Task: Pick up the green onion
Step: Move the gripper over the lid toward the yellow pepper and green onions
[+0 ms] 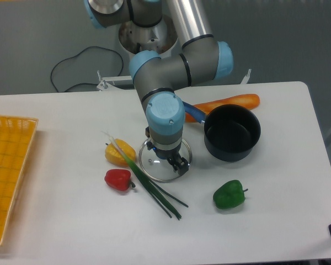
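Note:
The green onion (149,185) lies on the white table, its pale end across the yellow pepper and its dark green leaves fanning toward the lower right. It passes along the lower left edge of the glass pot lid (164,161). My gripper (177,164) hangs straight down over the lid, to the right of the onion's stalk. The fingers show below the arm's wrist, and they are open. Nothing shows between them.
A yellow pepper (120,153) and a red pepper (118,179) lie left of the onion. A green bell pepper (229,195) lies at the lower right. A black pot (232,132) and a carrot (229,103) are behind. A yellow basket (8,165) stands at the left edge.

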